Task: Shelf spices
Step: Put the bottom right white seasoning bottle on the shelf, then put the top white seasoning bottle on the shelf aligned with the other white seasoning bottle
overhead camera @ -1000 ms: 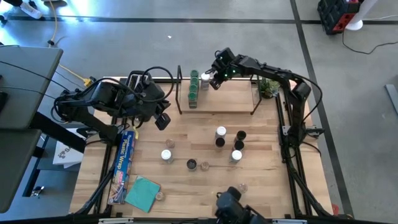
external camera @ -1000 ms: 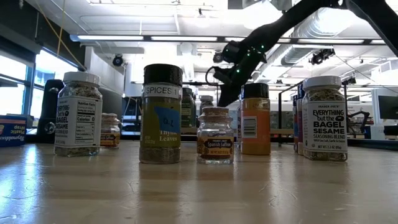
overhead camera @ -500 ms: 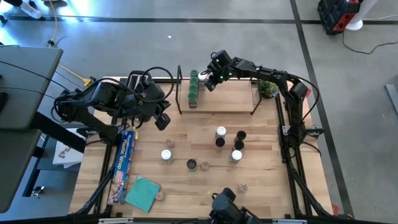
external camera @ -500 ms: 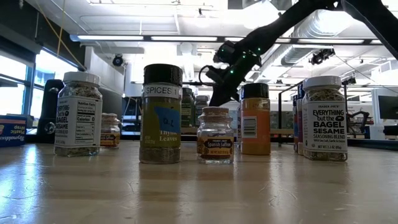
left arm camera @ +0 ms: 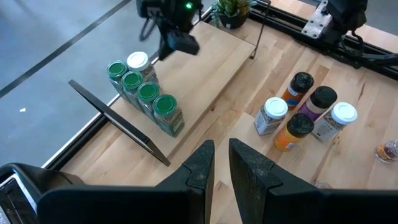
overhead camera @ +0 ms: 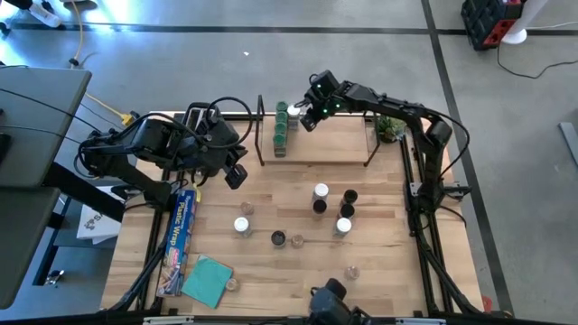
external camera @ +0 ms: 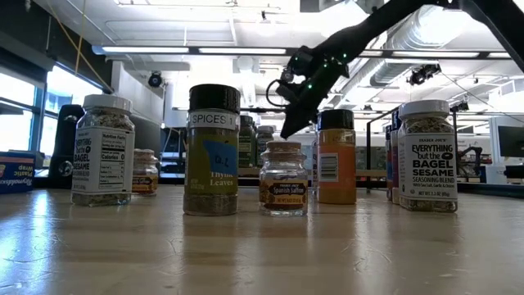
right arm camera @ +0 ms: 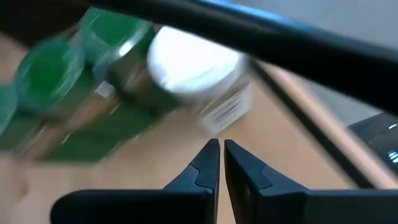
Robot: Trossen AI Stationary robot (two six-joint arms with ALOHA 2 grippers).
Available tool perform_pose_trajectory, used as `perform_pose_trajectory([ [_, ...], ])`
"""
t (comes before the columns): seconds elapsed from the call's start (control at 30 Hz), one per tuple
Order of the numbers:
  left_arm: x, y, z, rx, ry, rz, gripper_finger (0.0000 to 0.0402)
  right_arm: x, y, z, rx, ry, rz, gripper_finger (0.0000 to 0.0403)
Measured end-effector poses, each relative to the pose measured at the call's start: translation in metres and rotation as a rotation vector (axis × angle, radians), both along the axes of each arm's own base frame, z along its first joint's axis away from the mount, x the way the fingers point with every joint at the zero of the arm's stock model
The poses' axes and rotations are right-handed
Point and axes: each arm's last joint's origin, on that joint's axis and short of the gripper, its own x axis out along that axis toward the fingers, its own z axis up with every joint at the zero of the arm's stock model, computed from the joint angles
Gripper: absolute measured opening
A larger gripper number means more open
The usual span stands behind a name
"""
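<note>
The shelf point(overhead camera: 334, 144) is a low light-wood rack with black end frames at the table's far side. A row of green-topped spice jars point(overhead camera: 281, 131) and one white-topped jar point(overhead camera: 293, 112) stand at its left end. My right gripper point(overhead camera: 305, 120) hovers just right of the white-topped jar point(right arm camera: 196, 59), fingers shut, touching nothing. More jars point(overhead camera: 330, 208) stand on the table in front of the shelf. My left gripper point(overhead camera: 237, 176) waits shut over the table's left part.
A small potted plant point(overhead camera: 390, 128) stands at the shelf's right end. A plastic-wrap box point(overhead camera: 181, 239) and a teal cloth point(overhead camera: 208, 280) lie at the near left. Single jars point(overhead camera: 242, 226) are scattered mid-table. In the low view the jars point(external camera: 212, 152) stand upright.
My right gripper has shifted only a little beside the white-topped jar and risen slightly.
</note>
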Motion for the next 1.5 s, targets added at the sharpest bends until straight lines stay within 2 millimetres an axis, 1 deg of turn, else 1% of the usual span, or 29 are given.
perform_pose_trajectory([
  [0.07,0.0,0.0,0.0,0.0,0.0,0.0,0.0044,0.002,0.01,-0.002,0.023,0.032,0.067,0.0018],
  [0.23,0.0,0.0,0.0,0.002,0.0,0.001,0.0044,0.018,0.031,-0.01,-0.004,0.067,0.2,0.0018],
  [0.3,0.0,0.0,0.0,0.002,0.003,0.002,0.0044,0.02,0.04,-0.008,-0.003,0.075,0.229,0.0018],
  [0.33,0.0,0.0,0.0,0.003,0.005,0.002,0.0044,0.019,0.045,-0.004,-0.004,0.082,0.246,0.0018],
  [0.37,0.0,0.0,0.0,0.003,0.005,0.002,0.0044,0.018,0.051,0.003,-0.009,0.088,0.267,0.0018],
  [0.43,-0.001,0.0,0.0,0.005,0.007,0.003,0.0044,0.012,0.066,0.022,-0.032,0.082,0.31,0.0017],
  [0.57,-0.001,0.001,-0.001,0.027,0.015,0.012,0.0044,-0.006,0.103,0.071,-0.089,0.03,0.389,0.0012],
  [0.63,-0.001,0.001,0.0,0.044,0.018,0.014,0.0044,-0.017,0.123,0.092,-0.103,0.002,0.436,0.0012],
  [0.7,-0.001,0.002,0.0,0.06,0.021,0.017,0.0044,-0.029,0.141,0.107,-0.088,-0.012,0.504,0.0011],
  [0.77,-0.002,0.002,0.0,0.073,0.02,0.026,0.0044,-0.038,0.159,0.113,-0.052,0.018,0.561,0.0011],
  [0.87,-0.002,0.002,0.0,0.076,0.024,0.029,0.0044,-0.046,0.179,0.11,0.026,0.11,0.586,0.0015],
  [0.97,-0.003,0.002,-0.001,0.075,0.027,0.039,0.0044,-0.047,0.195,0.106,0.108,0.174,0.562,0.0039],
  [1.03,-0.004,0.003,-0.002,0.073,0.04,0.041,0.0044,-0.043,0.202,0.102,0.146,0.2,0.528,0.0073],
  [1.13,-0.007,0.002,-0.004,0.057,0.091,0.021,0.0044,-0.033,0.21,0.091,0.164,0.266,0.405,0.0144],
  [1.27,-0.015,0.002,-0.01,0.038,0.202,-0.013,0.0044,-0.017,0.217,0.071,0.226,0.334,0.279,0.0251],
  [1.33,-0.017,0.0,-0.011,0.035,0.222,-0.041,0.0044,-0.009,0.218,0.058,0.267,0.376,0.211,0.0295],
  [1.4,-0.02,-0.003,-0.01,0.048,0.229,-0.092,0.0044,-0.002,0.219,0.046,0.281,0.418,0.114,0.0323],
  [1.5,-0.027,-0.006,-0.007,0.071,0.234,-0.132,0.0044,0.005,0.219,0.031,0.261,0.468,0.015,0.0339],
])
